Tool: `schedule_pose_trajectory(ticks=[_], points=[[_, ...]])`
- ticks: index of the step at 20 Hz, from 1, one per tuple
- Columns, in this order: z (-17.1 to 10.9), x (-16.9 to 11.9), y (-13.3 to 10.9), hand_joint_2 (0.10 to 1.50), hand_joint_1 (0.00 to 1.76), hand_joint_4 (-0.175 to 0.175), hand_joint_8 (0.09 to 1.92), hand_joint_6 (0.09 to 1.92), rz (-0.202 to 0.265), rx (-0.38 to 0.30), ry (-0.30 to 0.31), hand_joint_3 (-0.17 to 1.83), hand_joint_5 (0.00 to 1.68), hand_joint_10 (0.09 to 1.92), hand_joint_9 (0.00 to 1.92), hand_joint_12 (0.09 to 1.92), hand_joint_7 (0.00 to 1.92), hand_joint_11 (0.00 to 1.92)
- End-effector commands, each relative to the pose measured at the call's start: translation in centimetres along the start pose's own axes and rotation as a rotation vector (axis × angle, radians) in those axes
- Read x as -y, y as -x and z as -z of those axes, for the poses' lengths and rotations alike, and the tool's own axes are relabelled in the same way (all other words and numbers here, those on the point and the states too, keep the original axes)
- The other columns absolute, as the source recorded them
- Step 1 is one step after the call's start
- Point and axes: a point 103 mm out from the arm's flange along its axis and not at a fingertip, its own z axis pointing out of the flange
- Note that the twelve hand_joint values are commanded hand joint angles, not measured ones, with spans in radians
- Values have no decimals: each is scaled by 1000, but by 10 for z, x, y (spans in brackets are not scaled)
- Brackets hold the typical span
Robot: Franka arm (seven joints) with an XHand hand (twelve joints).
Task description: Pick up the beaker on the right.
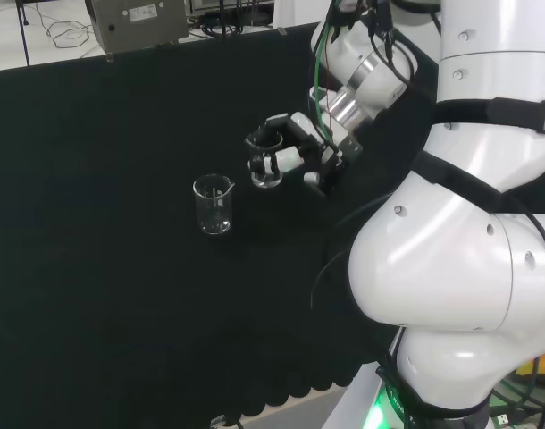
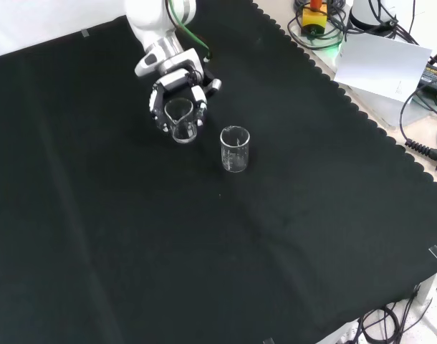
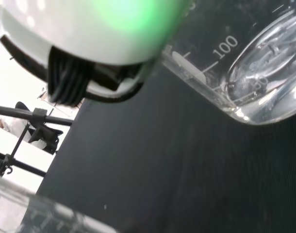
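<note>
My hand [image 2: 177, 97] has its fingers curled round one beaker [image 2: 181, 120], tilted, its base clear of the cloth [image 2: 204, 244]. A second beaker [image 2: 234, 148] stands upright just beside it.

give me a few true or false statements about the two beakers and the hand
1. The hand has its fingers curled round a glass beaker. True.
2. The second beaker lies tipped on its side. False: it stands upright on the black cloth.
3. In the head view, the free beaker stands to the left of the held one. True.
4. The two beakers touch each other. False: bare cloth shows between them in both the head and front views.
5. The free beaker is full of dark liquid. False: it looks clear, with the cloth showing through it.
</note>
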Motion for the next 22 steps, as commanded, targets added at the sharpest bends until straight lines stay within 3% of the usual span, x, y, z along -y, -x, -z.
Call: schedule_pose_trajectory(ticks=[1, 8, 22], points=[[37, 10, -22, 433, 1447, -175, 922, 923, 34, 127, -6, 1021, 1188, 560, 1508, 753, 1235, 1158], [48, 33, -52, 418, 1449, -175, 870, 871, 63, 218, -125, 1022, 1217, 496, 1544, 738, 1264, 1192], [42, 53, -100, 403, 1451, -175, 857, 868, 80, 342, -289, 1049, 1216, 561, 1537, 763, 1273, 1182]])
